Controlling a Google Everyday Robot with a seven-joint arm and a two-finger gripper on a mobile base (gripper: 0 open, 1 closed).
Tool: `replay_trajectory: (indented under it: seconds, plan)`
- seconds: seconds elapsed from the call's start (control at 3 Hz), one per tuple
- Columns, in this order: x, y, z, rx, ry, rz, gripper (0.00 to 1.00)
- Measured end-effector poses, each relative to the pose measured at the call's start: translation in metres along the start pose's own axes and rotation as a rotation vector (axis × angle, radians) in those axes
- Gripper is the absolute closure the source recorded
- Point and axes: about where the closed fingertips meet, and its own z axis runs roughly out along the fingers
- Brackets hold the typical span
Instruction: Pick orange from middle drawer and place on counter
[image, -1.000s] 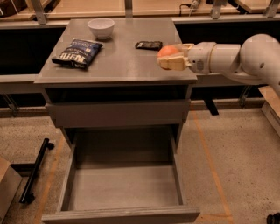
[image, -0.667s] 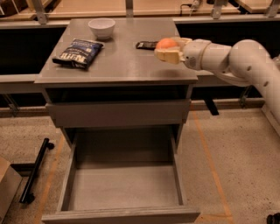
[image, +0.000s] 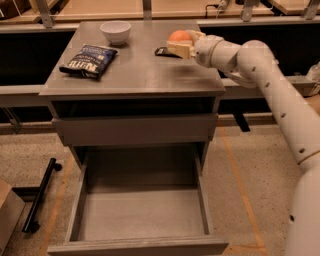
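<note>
While reaching in from the right over the surface (image: 135, 75), has the orange (image: 180, 36) at the pincer (image: 177, 47), with pale fingers (image: 184, 49) opening around the lower half of the fruit. Has it above the right rear part of the surface, near the back edge; appears clear of the grey top, with a soft shadow just below and in front. Hangs just beside a small dark flat thing (image: 161, 51) lying on the bowl side of the pincer, partly hidden; cannot tell whether touching.

Shares the surface with a white bowl (image: 115, 31), upright at the rear and left of centre, well apart from the orange. Also with a dark snack bag (image: 89, 61), lying flat at the left, in front of the bowl, near it but apart.

Below, has the drawer (image: 142, 215) pulled far out toward the camera, well apart from the orange. Above that, shows another drawer front (image: 135, 129) pushed in, under a dark open slot (image: 135, 106). Stretches the white arm (image: 280, 100) away rightward and down along the right edge.
</note>
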Motion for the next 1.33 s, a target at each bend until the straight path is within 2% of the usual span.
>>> replay_trajectory:
  seconds: [0.33,0.67,1.0,1.33]
  plan:
    - [0.011,0.011,0.026,-0.043,0.005,0.031,0.36]
    - [0.038,0.038,0.031,-0.135,0.105,0.064,0.04]
    - [0.077,0.067,0.022,-0.198,0.226,0.094,0.0]
    - [0.077,0.067,0.022,-0.199,0.226,0.094,0.0]
